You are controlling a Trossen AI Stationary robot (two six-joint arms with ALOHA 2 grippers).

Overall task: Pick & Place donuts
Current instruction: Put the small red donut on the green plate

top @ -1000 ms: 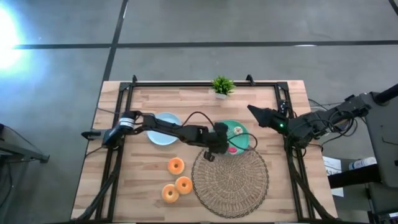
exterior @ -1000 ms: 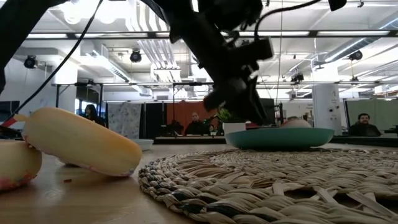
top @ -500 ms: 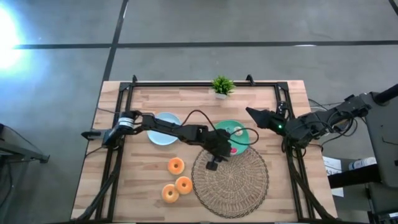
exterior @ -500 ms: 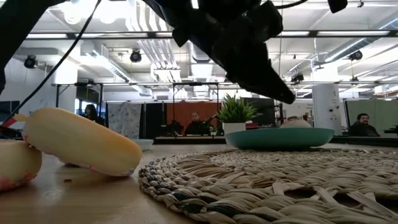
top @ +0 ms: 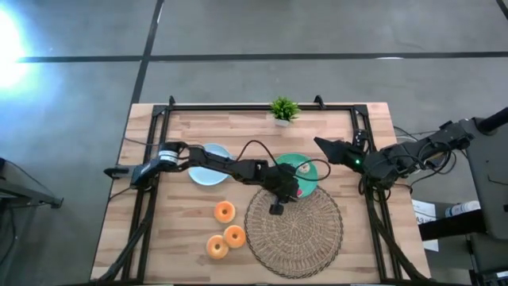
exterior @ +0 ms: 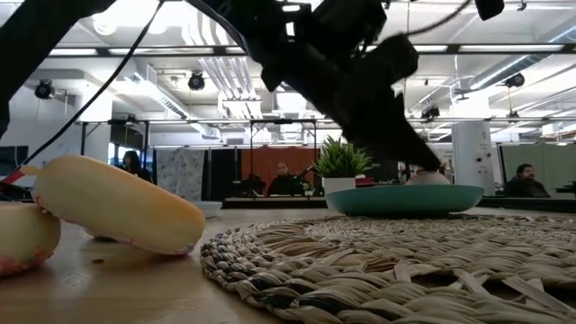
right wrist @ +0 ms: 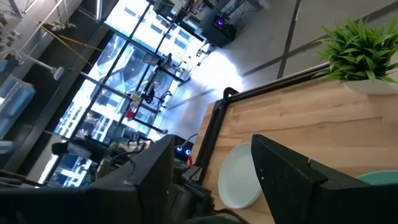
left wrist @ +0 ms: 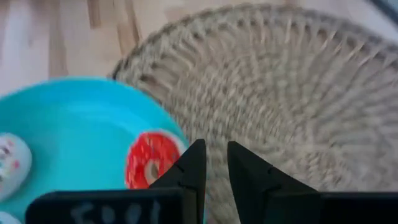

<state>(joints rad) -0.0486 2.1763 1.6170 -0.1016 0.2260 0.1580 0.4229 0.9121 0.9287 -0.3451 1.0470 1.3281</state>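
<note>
Your left gripper (top: 277, 208) sits over woven mat (top: 305, 238) edge, just beside green plate (top: 311, 169); fingers (left wrist: 194, 167) nearly pressed together, holding nothing. Plate carries red-iced donut (left wrist: 149, 158) and white-iced donut (left wrist: 10, 158). Three orange donuts (top: 224, 230) lie on counter (top: 182, 230) beside mat. Blue plate (top: 206, 163) and potted plant (top: 283, 109) farther back. Right gripper (top: 327, 147) waits at counter's right edge, fingers spread.

The green plate (top: 311, 176) is being partly covered by the left arm in the high view. A white-iced donut (left wrist: 11, 167) is being cut off by the left wrist picture's edge.
</note>
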